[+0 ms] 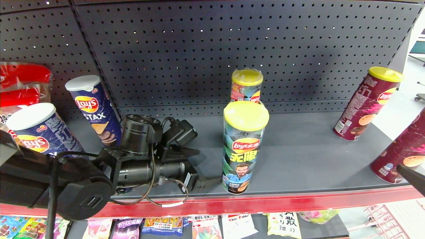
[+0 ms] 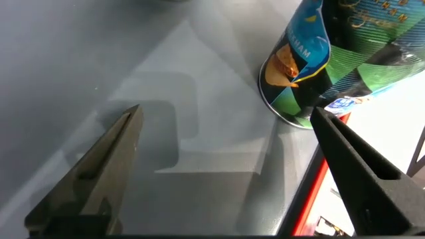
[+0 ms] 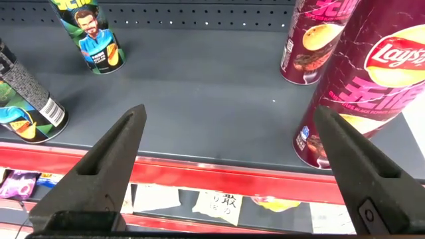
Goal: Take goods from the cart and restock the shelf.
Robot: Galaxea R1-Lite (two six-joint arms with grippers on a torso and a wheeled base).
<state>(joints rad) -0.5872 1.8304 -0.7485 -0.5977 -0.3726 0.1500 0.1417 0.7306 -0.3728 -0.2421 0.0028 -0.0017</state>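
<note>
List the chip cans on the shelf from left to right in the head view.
near blue white-lidded can → far blue white-lidded can → front green yellow-lidded can → far maroon yellow-lidded can → near maroon can at the picture's right edge. The rear green can, directly behind the front one, is left out.

Grey shelf (image 1: 298,159) carries upright chip cans (image 1: 245,146).

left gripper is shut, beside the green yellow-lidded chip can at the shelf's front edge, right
No: the left wrist view shows the left gripper open, nothing between its fingers. It is beside the green yellow-lidded chip can at the front edge of the shelf.
</note>
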